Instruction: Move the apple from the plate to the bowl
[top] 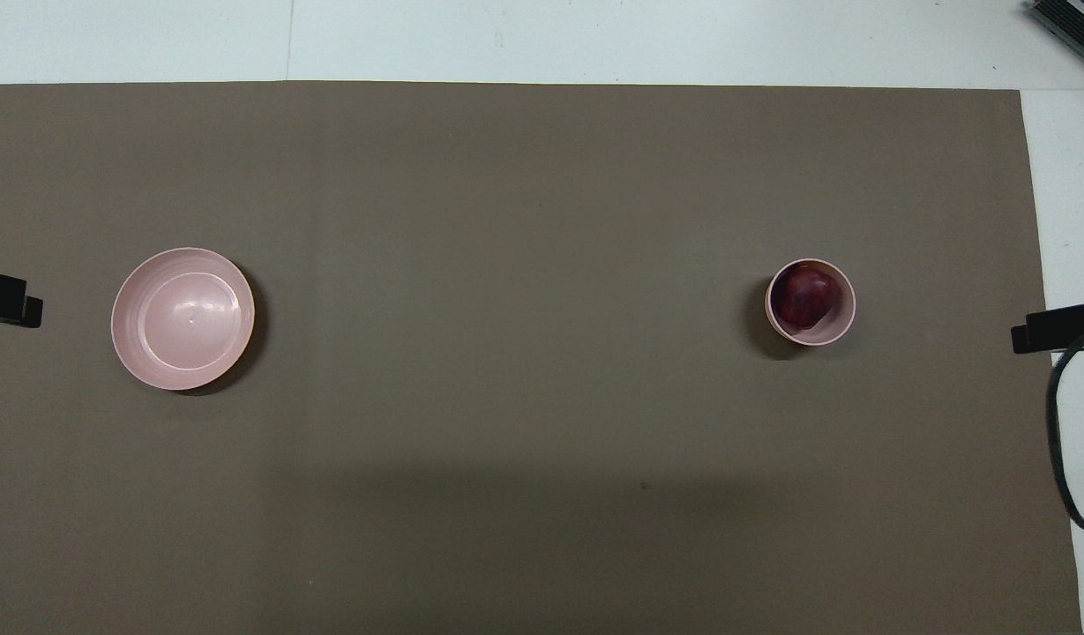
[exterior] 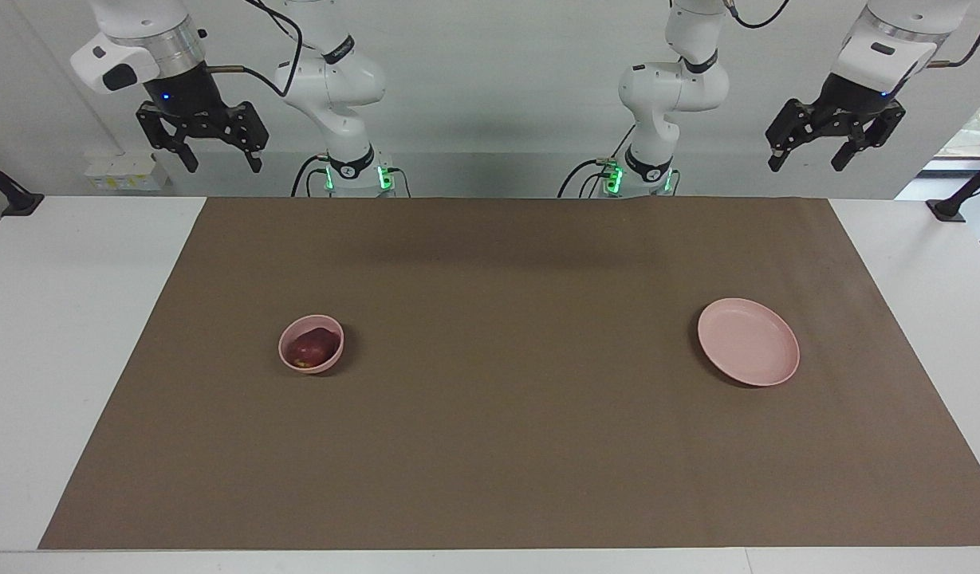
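The dark red apple lies inside the small deep pink bowl, toward the right arm's end of the table. The flat pink plate sits bare toward the left arm's end. My right gripper hangs high, open and empty, over the right arm's end near the robots. My left gripper hangs high, open and empty, over the left arm's end. Both arms wait.
A brown mat covers most of the white table. A black cable loops at the edge of the overhead view by the right arm's end.
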Controlling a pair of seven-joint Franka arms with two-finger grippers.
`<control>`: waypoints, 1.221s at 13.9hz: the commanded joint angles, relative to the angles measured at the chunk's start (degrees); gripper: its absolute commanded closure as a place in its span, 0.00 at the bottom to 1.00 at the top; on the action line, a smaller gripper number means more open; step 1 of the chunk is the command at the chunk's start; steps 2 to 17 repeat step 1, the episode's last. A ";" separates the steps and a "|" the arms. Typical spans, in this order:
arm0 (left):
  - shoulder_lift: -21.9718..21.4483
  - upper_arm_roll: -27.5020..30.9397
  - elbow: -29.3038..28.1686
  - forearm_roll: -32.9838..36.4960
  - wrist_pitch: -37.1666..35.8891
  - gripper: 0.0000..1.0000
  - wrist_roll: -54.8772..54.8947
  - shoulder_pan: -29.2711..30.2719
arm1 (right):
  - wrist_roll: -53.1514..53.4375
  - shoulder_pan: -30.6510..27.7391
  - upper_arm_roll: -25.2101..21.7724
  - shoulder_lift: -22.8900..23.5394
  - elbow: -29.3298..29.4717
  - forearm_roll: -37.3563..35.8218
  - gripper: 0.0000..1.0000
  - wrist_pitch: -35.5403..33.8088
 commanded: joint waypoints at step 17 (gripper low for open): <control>-0.47 0.27 0.27 0.55 -1.15 0.00 0.11 -0.28 | -1.14 -0.60 0.38 -1.52 -1.88 -0.79 0.00 1.20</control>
